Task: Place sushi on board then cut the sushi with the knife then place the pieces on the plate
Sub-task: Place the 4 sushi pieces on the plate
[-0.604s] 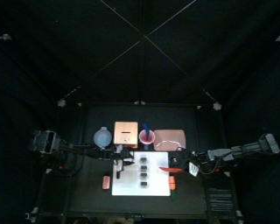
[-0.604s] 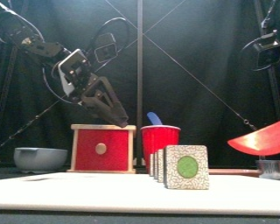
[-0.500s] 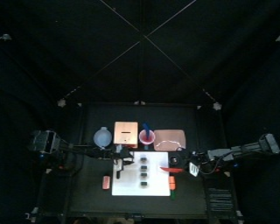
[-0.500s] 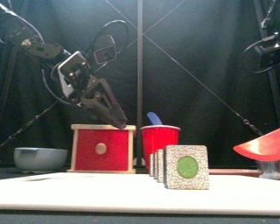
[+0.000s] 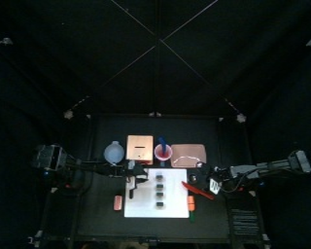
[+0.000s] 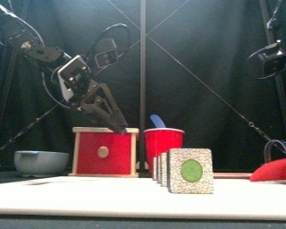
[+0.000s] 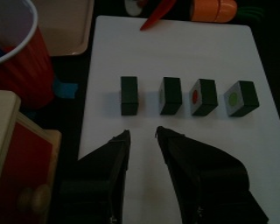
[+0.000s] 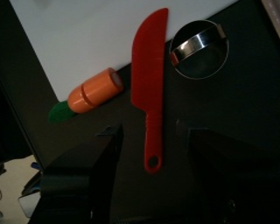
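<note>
Four dark green sushi pieces (image 7: 171,94) stand apart in a row on the white cutting board (image 5: 169,199); in the front view they overlap (image 6: 189,170). The red knife (image 8: 149,87) lies flat at the board's right edge (image 5: 193,188), low at the right in the front view (image 6: 274,170). My right gripper (image 8: 152,153) is open, its jaws wide on either side of the knife's handle end, not touching it. My left gripper (image 7: 140,140) hovers over the board's left part beside the row, its jaws a narrow gap apart and empty. The pink plate (image 5: 189,153) lies behind the board.
Behind the board stand a wooden box with a red drawer (image 6: 106,152), a red cup (image 6: 164,148) and a blue-grey bowl (image 6: 40,162). A toy carrot (image 8: 94,92) and a metal cutter (image 8: 199,44) lie near the knife. A small orange toy (image 5: 118,201) lies left of the board.
The red knife came down from a raised, tilted hold at the right and now lies flat by the board. The left arm barely moved.
</note>
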{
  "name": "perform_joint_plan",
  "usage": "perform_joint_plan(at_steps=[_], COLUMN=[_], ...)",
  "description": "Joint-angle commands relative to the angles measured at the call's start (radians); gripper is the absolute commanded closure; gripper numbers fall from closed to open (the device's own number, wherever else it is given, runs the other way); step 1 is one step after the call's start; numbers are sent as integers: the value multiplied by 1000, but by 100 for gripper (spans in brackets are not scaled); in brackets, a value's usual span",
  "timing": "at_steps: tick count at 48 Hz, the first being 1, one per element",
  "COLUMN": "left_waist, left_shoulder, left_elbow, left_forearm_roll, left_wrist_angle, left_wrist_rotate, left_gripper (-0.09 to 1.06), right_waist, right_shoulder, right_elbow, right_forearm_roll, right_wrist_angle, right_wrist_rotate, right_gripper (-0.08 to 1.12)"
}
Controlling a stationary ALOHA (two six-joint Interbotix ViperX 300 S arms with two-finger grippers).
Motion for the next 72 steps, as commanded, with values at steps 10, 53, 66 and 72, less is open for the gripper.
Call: perform_joint_plan(at_steps=[10,53,66,72], left_waist=[5,11,11,11], left_shoulder=[-11,20,26,26], left_elbow=[-11,12,12,11], left_forearm_roll=[0,2,5,5], left_wrist_angle=[-15,-8,-8,-6], left_wrist_rotate=[-2,-2,2,2], left_gripper=[25,25,25,25], right_waist=[-58,-123,-129,-129], right_shoulder=[75,769,896,923], right_elbow=[-121,-417,-479,-495], right_forearm_roll=[-268,-627,-644,-643], right_wrist_angle=[-163,-649,-649,-649], right_wrist_rotate=[-3,-15,-14,-9], right_gripper=[19,17,17,17])
